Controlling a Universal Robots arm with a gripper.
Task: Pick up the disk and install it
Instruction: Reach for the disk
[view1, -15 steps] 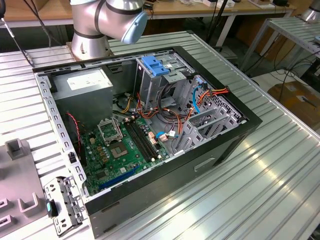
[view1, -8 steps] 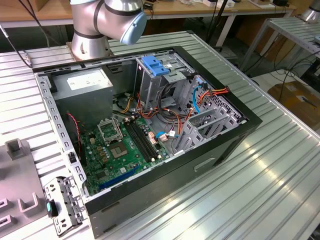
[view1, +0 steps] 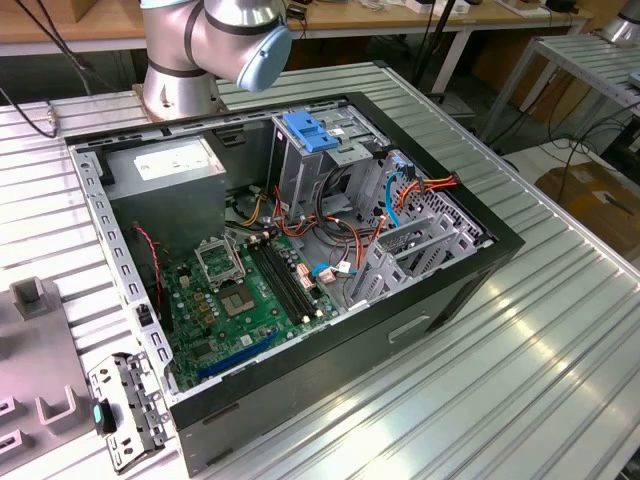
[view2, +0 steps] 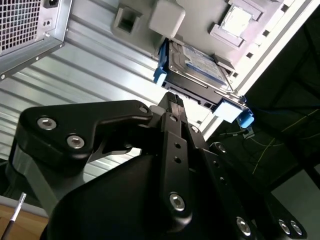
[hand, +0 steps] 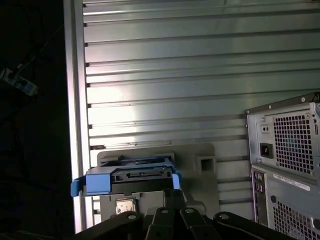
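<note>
The disk (view2: 199, 64) is a dark drive in a bright blue carrier frame, and it rests on a grey holder (hand: 202, 162) standing on the ribbed metal table. In the first wrist view the disk (hand: 131, 176) shows edge-on, with blue tabs at both ends. My gripper (view2: 172, 100) has its black fingers drawn together into one narrow tip. In the first wrist view the gripper (hand: 172, 194) sits just below the disk's edge. I cannot tell whether the tip touches the carrier.
The open computer case (view1: 480, 255) lies on the table in the exterior view, with a motherboard (view1: 240, 295), cables and a light-blue latch plate (view1: 310, 130) on its drive cage. The case's vented rear (hand: 287, 145) is beside the holder. The table edge (hand: 75, 100) is close by.
</note>
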